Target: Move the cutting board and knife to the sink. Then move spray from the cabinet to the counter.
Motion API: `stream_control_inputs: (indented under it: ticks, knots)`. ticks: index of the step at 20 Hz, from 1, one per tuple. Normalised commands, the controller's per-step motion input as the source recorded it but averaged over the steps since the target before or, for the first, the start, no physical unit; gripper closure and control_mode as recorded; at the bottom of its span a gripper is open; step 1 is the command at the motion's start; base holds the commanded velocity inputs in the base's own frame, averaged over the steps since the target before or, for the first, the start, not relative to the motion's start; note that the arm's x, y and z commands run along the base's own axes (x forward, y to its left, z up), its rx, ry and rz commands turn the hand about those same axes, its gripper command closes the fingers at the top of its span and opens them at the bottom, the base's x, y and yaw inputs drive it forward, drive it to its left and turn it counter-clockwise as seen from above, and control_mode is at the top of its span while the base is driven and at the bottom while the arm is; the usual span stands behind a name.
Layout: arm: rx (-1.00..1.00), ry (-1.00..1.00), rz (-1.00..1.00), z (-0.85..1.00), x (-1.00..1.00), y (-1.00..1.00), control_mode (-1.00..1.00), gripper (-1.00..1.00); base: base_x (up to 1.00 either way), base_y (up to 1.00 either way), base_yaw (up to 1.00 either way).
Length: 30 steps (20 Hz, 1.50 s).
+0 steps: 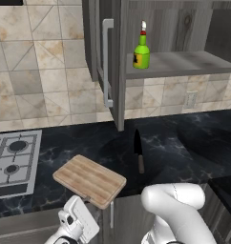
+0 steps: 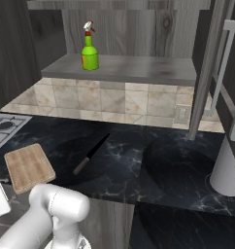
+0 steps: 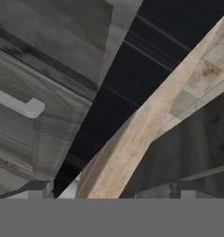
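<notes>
The light-brown cutting board [image 1: 90,180] lies flat on the black counter [image 1: 189,138], one corner jutting past the front edge. The black-bladed knife [image 1: 138,150] rests on the counter right of the board, apart from it. The green spray [image 1: 141,53] stands upright on the shelf of the open cabinet [image 1: 184,62]. My gripper [image 1: 85,206] is low in front of the counter, just under the board's overhanging corner. In the hand view the gripper [image 3: 111,192] is open and the cutting board's edge [image 3: 132,139] runs up between its widely spread fingertips [image 3: 39,190]. The sink is out of view.
A silver gas hob [image 1: 12,162] sits left of the board. The cabinet door [image 1: 107,62] hangs open over the counter's back. Lower cabinet fronts with short handles [image 3: 19,104] lie below the counter edge. A white column [image 2: 226,168] stands on the counter at far right.
</notes>
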Motion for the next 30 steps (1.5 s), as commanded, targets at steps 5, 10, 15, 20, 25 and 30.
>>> stream_control_inputs:
  ticks: [5,10,15,20,25,30]
  knots:
    - [0.0,-0.05,0.0,0.03,0.0,-0.02,-1.0,-1.0,0.0,0.0,0.0]
    - [0.0,-0.01,0.0,0.0,0.0,-0.15,-1.0,-1.0,0.0,0.0,0.0]
    - [0.0,-0.02,0.0,0.01,0.0,-0.18,-1.0,-1.0,0.0,0.0,0.0]
    - [0.02,-0.04,0.0,0.07,0.0,-0.14,-1.0,-1.0,0.0,0.0,0.0]
    - [0.03,-0.02,0.0,0.03,0.0,-0.08,-1.0,-1.0,0.0,0.0,0.0]
    - [0.04,0.0,0.0,0.0,0.01,0.0,-1.0,-1.0,0.0,0.0,0.0]
